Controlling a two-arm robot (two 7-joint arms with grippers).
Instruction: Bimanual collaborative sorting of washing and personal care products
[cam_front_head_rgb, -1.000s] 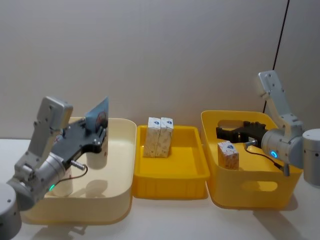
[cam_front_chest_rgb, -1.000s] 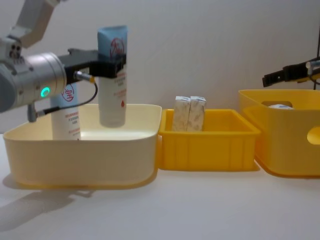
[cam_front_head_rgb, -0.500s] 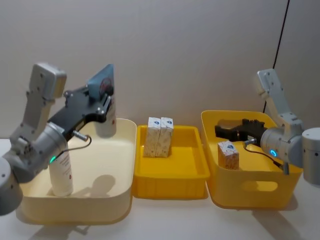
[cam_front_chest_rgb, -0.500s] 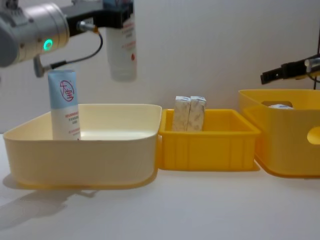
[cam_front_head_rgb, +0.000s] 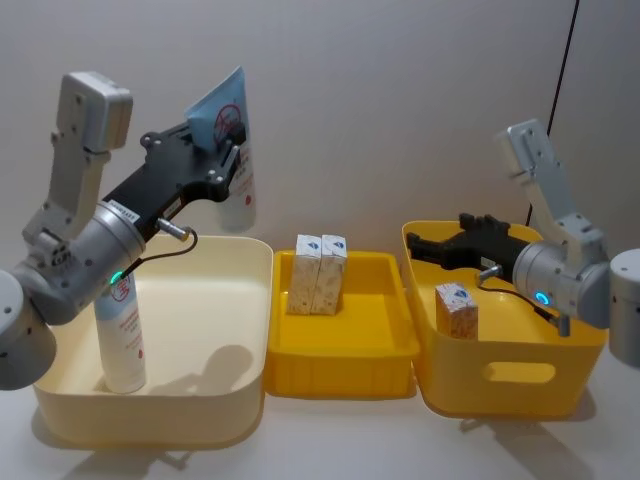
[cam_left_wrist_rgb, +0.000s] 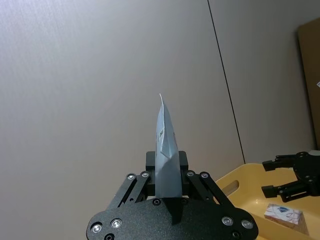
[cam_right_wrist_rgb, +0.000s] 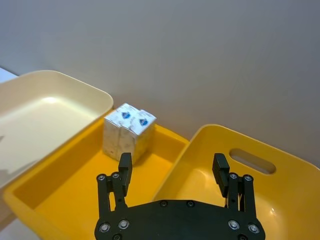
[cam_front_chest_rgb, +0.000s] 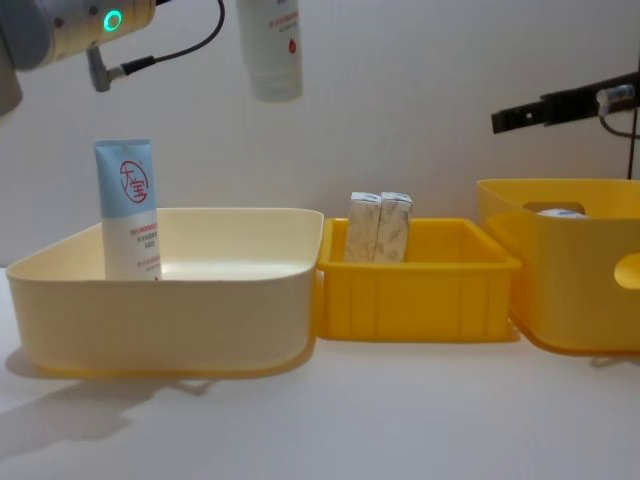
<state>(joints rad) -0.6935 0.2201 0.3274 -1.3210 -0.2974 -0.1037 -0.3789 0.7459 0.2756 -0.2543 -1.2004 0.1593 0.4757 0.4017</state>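
My left gripper is shut on a light-blue-and-white tube, held cap-down high above the cream bin; the same tube stands between the jaws in the left wrist view, and its lower end hangs at the top of the chest view. A second tube stands upright in the cream bin's left part. Two white cartons stand together in the middle yellow tray. Another carton sits in the right yellow bin. My right gripper hovers open and empty over that bin's left rim.
The three containers stand side by side on the white table, touching or nearly so. A plain wall runs close behind them. Bare tabletop lies in front of the bins.
The left gripper has raised the tube well above the cream bin and carried it a little to the right. The right gripper has risen a little higher over the right bin and shifted left.
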